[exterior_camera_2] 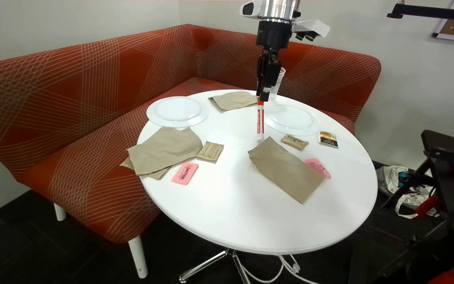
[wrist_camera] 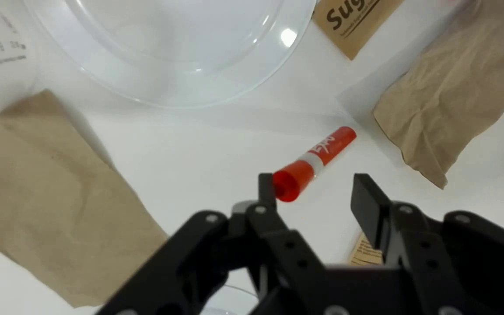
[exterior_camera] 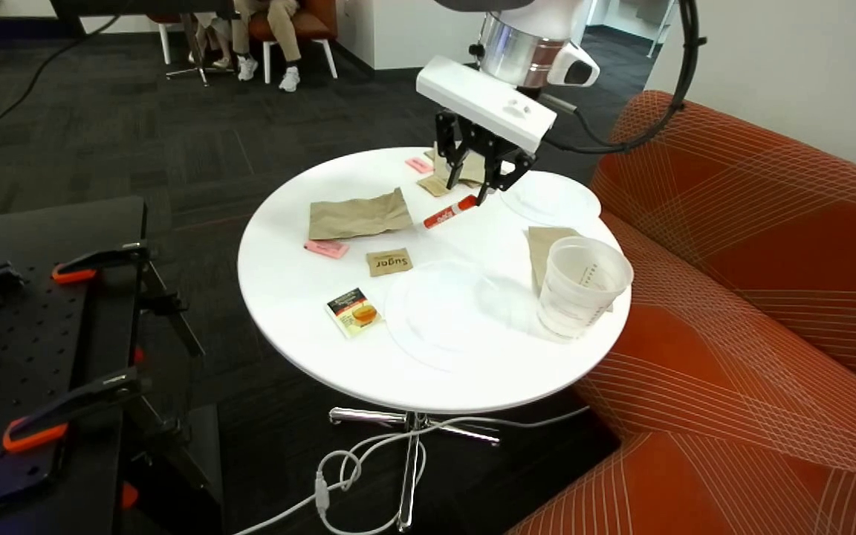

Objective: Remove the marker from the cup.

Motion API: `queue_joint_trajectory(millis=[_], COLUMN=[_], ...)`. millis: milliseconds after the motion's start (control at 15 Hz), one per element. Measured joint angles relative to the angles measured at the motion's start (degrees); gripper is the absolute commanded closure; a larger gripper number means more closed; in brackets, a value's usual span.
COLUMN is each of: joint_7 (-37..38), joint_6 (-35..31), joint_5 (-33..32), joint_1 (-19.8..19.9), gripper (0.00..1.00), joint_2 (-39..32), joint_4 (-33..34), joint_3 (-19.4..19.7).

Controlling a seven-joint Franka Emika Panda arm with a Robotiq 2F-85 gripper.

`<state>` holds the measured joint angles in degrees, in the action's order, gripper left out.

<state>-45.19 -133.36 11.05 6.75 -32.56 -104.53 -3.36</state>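
A red Expo marker (exterior_camera: 450,212) is under the gripper, its cap end near one fingertip. It also shows in an exterior view (exterior_camera_2: 260,118) and in the wrist view (wrist_camera: 315,162), where its cap end faces the camera and looks tilted up. I cannot tell whether the cap touches the finger or the marker rests fully on the table. My gripper (exterior_camera: 467,192) is open, fingers spread, also in the wrist view (wrist_camera: 315,188). The clear plastic cup (exterior_camera: 582,286) stands upright near the table edge with no marker in it. The gripper partly hides it in an exterior view (exterior_camera_2: 277,83).
The round white table (exterior_camera: 309,327) holds clear plates (exterior_camera: 443,316) (exterior_camera_2: 177,111), brown napkins (exterior_camera_2: 286,169) (wrist_camera: 50,201), sugar packets (exterior_camera: 389,261), pink packets (exterior_camera_2: 185,172) and a tea packet (exterior_camera: 354,312). A red bench (exterior_camera_2: 112,106) stands along the table's edge.
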Motion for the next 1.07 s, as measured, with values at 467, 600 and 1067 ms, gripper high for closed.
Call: queue_joint_trajectory(millis=[467, 600, 1067], joint_7=[1.6, 3.0, 10.7], joint_6=[-3.9, -4.4, -3.6], joint_5=[-7.0, -9.3, -19.8], joint_1=[-1.9, -2.4, -3.6], gripper=[0.00, 0.00, 0.00], joint_2=[2.6, 5.5, 17.4], joint_4=[-1.7, -4.0, -14.7], joint_3=[-0.5, -0.5, 0.5])
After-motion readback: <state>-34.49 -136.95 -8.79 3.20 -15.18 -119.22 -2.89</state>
